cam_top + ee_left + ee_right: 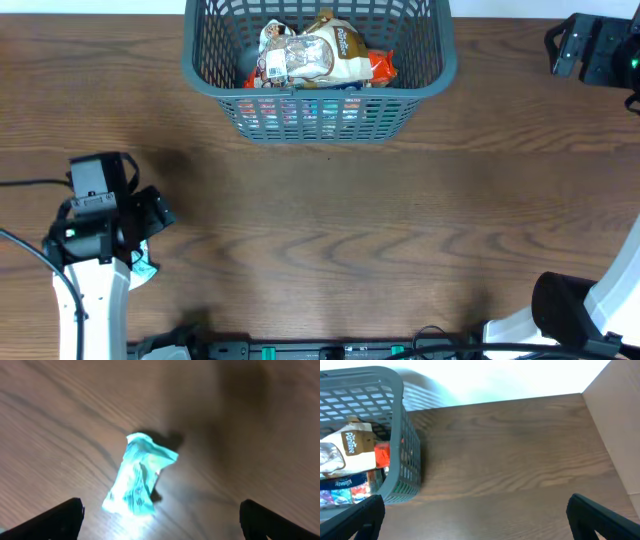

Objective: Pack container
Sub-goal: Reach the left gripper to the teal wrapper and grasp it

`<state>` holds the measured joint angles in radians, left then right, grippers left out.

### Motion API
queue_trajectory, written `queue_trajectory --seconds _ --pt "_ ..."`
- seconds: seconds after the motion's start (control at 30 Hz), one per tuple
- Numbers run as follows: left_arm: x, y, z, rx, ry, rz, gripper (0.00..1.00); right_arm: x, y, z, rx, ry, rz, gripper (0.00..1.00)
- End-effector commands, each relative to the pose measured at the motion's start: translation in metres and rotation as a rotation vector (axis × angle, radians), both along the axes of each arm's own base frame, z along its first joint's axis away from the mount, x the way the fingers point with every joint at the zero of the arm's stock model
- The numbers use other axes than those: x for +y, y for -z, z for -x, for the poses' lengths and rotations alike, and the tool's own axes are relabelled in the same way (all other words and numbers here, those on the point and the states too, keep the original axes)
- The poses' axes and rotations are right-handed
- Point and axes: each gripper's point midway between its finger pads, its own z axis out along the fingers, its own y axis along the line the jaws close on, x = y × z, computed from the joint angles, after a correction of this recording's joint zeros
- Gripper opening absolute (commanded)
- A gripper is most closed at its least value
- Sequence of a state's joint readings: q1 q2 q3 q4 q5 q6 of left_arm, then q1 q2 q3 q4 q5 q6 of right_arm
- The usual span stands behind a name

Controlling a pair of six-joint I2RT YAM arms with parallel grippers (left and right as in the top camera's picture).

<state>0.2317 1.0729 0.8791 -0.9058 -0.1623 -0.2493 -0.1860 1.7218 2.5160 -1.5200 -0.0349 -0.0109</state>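
The crumpled teal packet (140,475), on the counter (350,220) beneath the spread, empty left fingers (60,520), looks light, soft and perhaps slippery, so pinch its bunched middle; the container (318,93) stands far across, the right fingers (605,520) spread empty beside it.

Grey lattice container (318,95); teal crumpled packet (138,475); brown woodgrain table (350,230).

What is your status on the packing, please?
Left gripper open, over teal packet on table. Right gripper open, empty, beside container. Several packets already inside. Nothing seen blocking the way.
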Motion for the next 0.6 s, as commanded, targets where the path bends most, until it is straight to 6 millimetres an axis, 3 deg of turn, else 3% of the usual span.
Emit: queue_trajectory --seconds 0.0,0.23,0.57 --pt "0.012 0.019 0.008 0.026 -0.060 0.033 0.98 0.000 0.003 -0.003 0.009 -0.006 -0.003 0.99" --pt "0.032 0.035 0.006 -0.004 -0.154 0.125 0.98 0.000 0.007 -0.004 0.023 -0.006 -0.006 0.99" --pt "0.021 0.085 0.000 0.140 -0.039 0.248 0.98 0.000 0.007 -0.004 0.022 -0.006 -0.007 0.99"
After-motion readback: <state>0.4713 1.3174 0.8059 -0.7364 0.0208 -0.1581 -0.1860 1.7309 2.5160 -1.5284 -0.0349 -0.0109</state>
